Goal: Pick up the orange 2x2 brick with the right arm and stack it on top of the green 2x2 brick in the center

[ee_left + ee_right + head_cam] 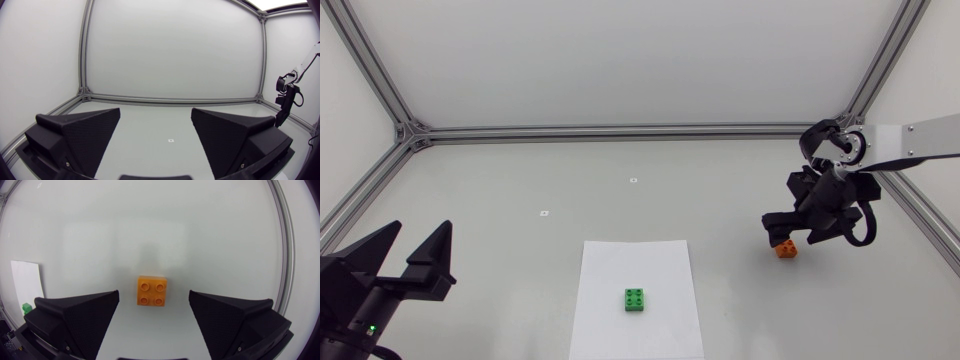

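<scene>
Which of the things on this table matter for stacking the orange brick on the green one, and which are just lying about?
For the job:
orange brick, below the open right gripper
green brick, on the white sheet

Just lying about:
white sheet
two small table marks
left gripper, open, far from both bricks

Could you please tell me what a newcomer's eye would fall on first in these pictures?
The orange 2x2 brick stands out, lying on the table between the open fingers of the right gripper, touched by neither. Next comes the green 2x2 brick on a white sheet at the table's middle.
</scene>
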